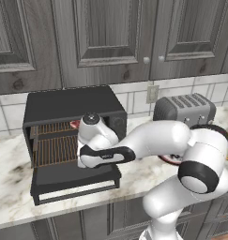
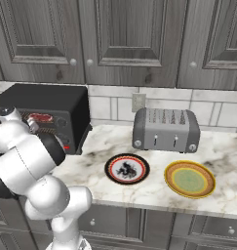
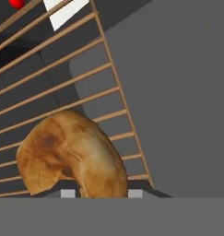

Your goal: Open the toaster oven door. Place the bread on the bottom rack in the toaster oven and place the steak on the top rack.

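One toaster oven (image 1: 71,105), its door (image 1: 75,180) lowered flat, holds two wire racks: one steak (image 1: 74,124) lies on the top rack (image 1: 49,128), while the gripper (image 3: 98,193), fingers clamped on one bread (image 3: 72,154), holds it over the bottom rack (image 1: 54,151).

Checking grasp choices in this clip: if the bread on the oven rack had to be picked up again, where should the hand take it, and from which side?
Probably across the thick, rounded arch of the bread, from above. It is a curved lump lying on the wire rack, so its outer flanks give the fingers two opposite faces. The lowered oven door lies beyond the rack's front edge, leaving that side open.
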